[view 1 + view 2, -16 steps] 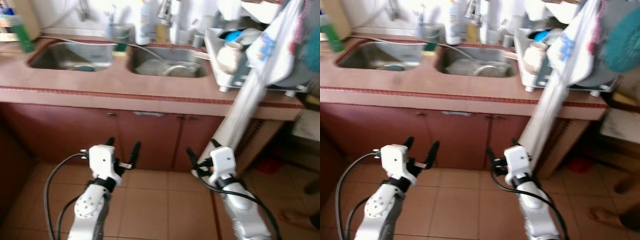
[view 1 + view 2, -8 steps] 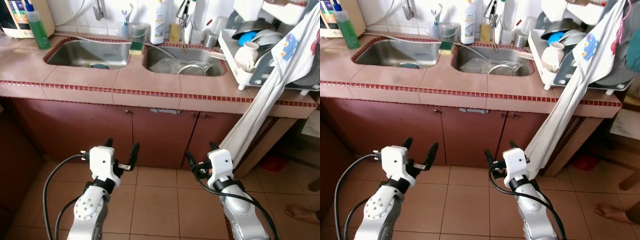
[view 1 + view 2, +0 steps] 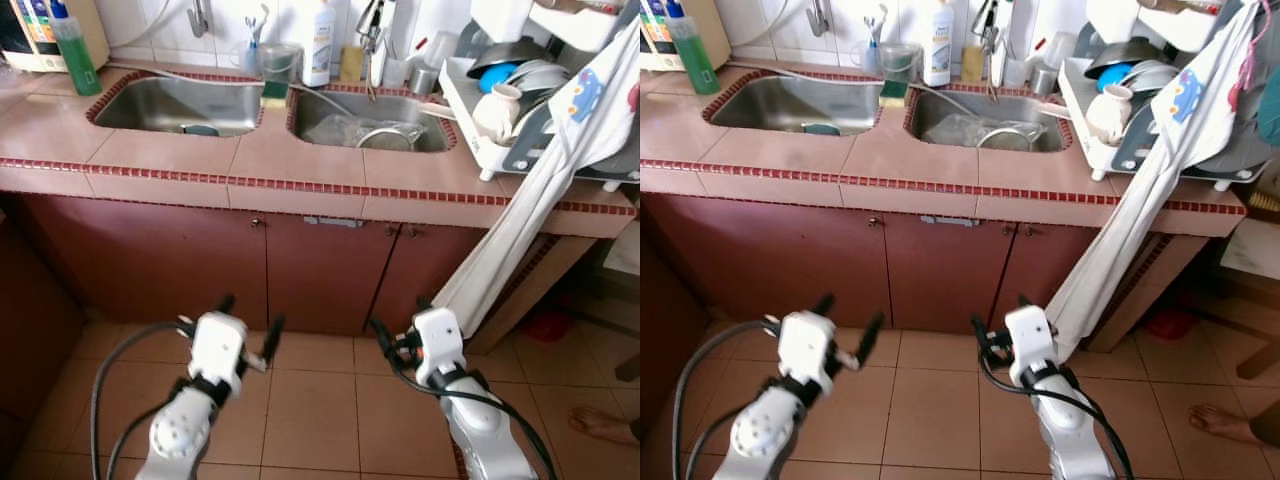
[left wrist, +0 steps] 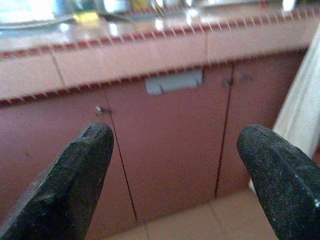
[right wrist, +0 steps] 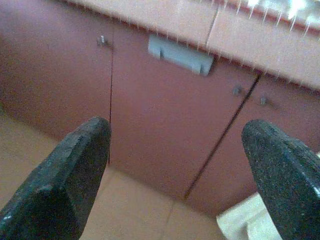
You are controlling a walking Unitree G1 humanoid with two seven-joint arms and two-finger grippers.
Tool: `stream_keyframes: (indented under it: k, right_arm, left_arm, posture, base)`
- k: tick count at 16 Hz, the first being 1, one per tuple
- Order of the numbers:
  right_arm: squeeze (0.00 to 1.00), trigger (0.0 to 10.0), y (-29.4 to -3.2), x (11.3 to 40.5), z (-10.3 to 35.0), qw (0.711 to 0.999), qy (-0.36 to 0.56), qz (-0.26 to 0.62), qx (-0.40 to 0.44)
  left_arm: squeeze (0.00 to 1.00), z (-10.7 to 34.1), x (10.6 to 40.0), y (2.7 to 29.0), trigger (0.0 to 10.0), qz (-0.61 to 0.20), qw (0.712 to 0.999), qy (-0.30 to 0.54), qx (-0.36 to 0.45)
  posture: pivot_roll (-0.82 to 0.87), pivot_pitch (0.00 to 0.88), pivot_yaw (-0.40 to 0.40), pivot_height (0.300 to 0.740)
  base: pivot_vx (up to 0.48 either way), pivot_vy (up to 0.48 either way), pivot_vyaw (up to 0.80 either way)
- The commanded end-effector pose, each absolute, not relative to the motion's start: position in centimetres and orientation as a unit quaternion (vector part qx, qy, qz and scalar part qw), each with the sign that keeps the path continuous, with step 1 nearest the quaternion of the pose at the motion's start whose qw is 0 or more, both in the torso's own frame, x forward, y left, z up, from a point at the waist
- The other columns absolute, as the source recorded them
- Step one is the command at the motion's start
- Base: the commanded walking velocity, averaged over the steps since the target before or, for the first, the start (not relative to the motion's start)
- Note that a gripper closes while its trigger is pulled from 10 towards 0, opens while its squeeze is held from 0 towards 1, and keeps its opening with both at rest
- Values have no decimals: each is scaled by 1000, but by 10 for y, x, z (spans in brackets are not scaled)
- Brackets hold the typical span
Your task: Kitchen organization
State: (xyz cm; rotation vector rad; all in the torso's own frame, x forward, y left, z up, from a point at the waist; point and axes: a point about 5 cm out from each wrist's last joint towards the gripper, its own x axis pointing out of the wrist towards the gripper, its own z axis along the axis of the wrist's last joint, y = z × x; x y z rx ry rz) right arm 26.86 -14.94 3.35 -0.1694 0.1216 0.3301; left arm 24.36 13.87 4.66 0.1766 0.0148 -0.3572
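I face a tiled counter [image 3: 300,165] with a double steel sink. The left basin [image 3: 175,105] holds a small item. The right basin [image 3: 365,128] holds a metal bowl and clear wrap. A white dish rack [image 3: 500,150] at the right carries bowls, plates and a pale jug [image 3: 497,110]. My left gripper [image 3: 248,322] and right gripper [image 3: 398,322] hang low over the floor before the cabinet doors [image 3: 310,265]. Both are open with nothing between the fingers [image 4: 75,180] [image 5: 65,175].
A white cloth [image 3: 520,230] hangs from the rack down to the floor beside my right arm. A green bottle [image 3: 75,45] and a white bottle [image 3: 322,45] stand behind the sinks. A grey latch [image 4: 174,81] sits above the middle door. A bare foot [image 3: 600,425] shows at far right.
The view has steadied after an earlier blurred, tilted frame. My left gripper has dropped slightly and drifted right. The right gripper has dropped slightly too.
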Motion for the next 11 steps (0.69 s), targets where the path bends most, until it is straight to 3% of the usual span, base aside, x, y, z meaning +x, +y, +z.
stream_keyframes:
  k: [1, 2, 5, 7, 8, 11]
  right_arm:
    - [0, 10000, -156, 262, 13, 974, 103, 165, -114]
    - [0, 10000, -159, 258, 4, 968, 124, 169, -136]
    - [0, 10000, -165, 234, -37, 929, 241, 192, -204]
    - [0, 10000, -164, 212, -60, 892, 315, 219, -240]
    - [0, 10000, -164, 212, -60, 892, 315, 219, -240]
    - [0, 10000, -171, 179, -84, 840, 409, 225, -277]
  left_arm:
    - [0, 22, 232, 135, 10000, -204, 971, 47, 118]
    - [0, 13, 228, 135, 10000, -217, 966, 63, 122]
    - [0, -43, 193, 131, 10000, -290, 916, 196, 197]
    - [0, -69, 178, 142, 10000, -275, 890, 295, 213]
    - [0, -69, 178, 142, 10000, -275, 890, 295, 213]
    - [0, -88, 162, 144, 10000, -266, 856, 376, 234]
  posture:
    - [-78, 30, -44, 740]
    - [-76, 25, -45, 740]
    - [-74, 25, -44, 740]
    - [-77, 16, -31, 740]
    - [-77, 16, -31, 740]
    - [-71, 0, -34, 740]
  base:
    - [0, 0, 0]
    - [0, 0, 0]
    - [0, 0, 0]
    - [0, 0, 0]
    - [0, 0, 0]
    - [0, 0, 0]
